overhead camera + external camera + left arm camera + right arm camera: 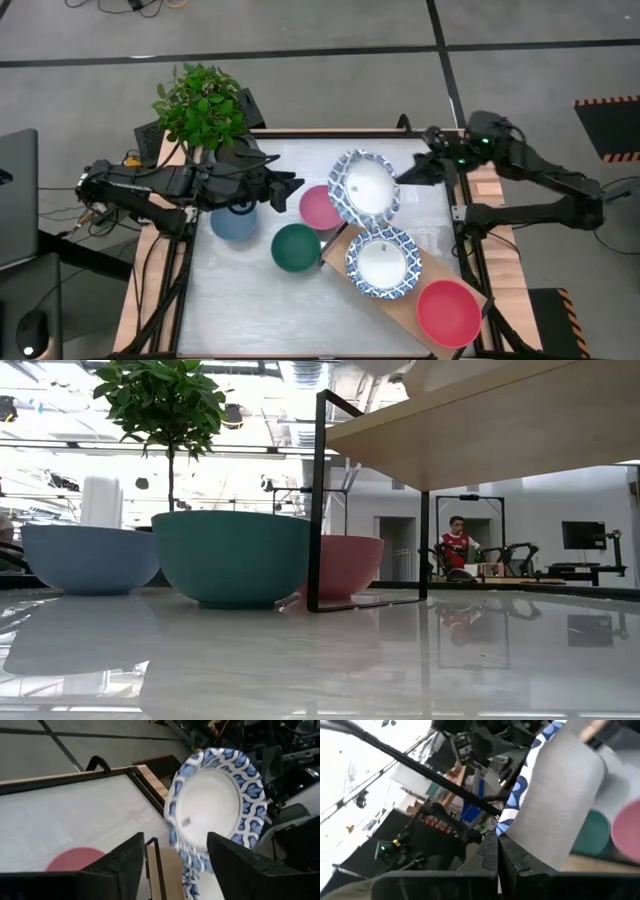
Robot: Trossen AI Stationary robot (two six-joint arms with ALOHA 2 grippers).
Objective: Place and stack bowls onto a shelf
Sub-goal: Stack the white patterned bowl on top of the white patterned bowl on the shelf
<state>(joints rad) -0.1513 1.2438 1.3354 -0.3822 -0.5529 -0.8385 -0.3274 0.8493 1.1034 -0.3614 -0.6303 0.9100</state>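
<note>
A: What is happening on the counter (pixel 250 300)?

B: The right gripper (pixel 412 172) has its fingers closed on the rim of a white bowl with a blue patterned rim (pixel 364 187), holding it tilted in the air above the far end of the shelf (pixel 400 312). The left gripper (pixel 290 188) sits just beside that bowl, fingers apart and holding nothing.

A: Where are the other bowls?

B: A second patterned bowl (pixel 383 263) and a red bowl (pixel 448 311) rest on the shelf. The pink bowl (pixel 320 206), green bowl (pixel 296 247) and blue bowl (pixel 233 218) sit on the counter.

A: Which step is this?

B: It looks like a hand-over to the right arm. Next, the bowl probably needs levelling and lowering onto the shelf or into the patterned bowl there.
</note>
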